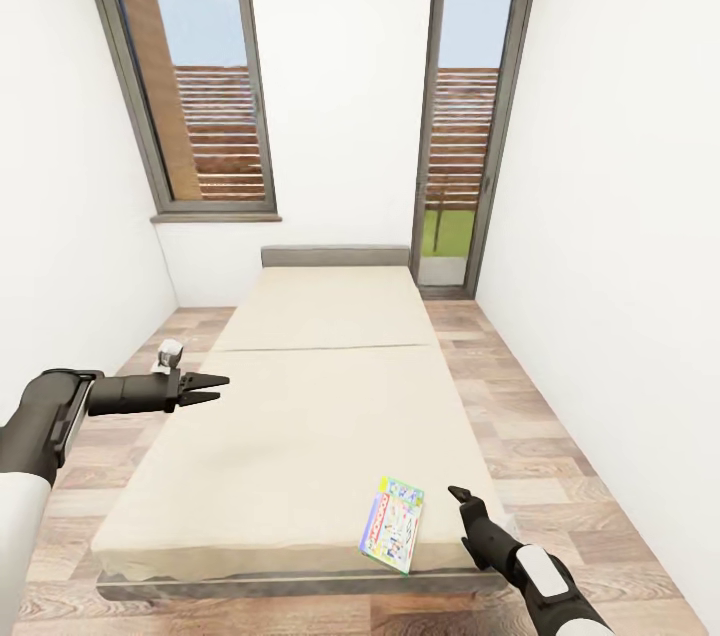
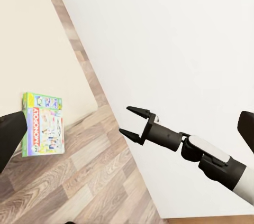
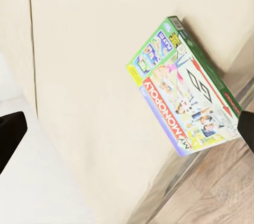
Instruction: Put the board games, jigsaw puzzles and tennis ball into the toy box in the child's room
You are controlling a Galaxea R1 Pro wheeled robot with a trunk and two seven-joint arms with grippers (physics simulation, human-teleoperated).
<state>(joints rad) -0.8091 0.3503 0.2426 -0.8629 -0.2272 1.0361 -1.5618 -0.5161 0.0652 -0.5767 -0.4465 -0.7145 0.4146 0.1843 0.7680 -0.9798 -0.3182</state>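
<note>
Right wrist view: flat board game (image 3: 185,105) on bed (image 3: 95,76) — green edge, red "MONOPOLY" band — right gripper (image 1: 462,504) fingers parted, empty; left gripper (image 1: 212,388) likewise.

One board game (image 1: 392,523) on show, lower right of the frame, lying on one bed (image 1: 300,416). Two tall windows (image 1: 190,76) up top, left and right. Two tools out front: left tool (image 1: 205,388), right tool (image 1: 462,504).
</note>
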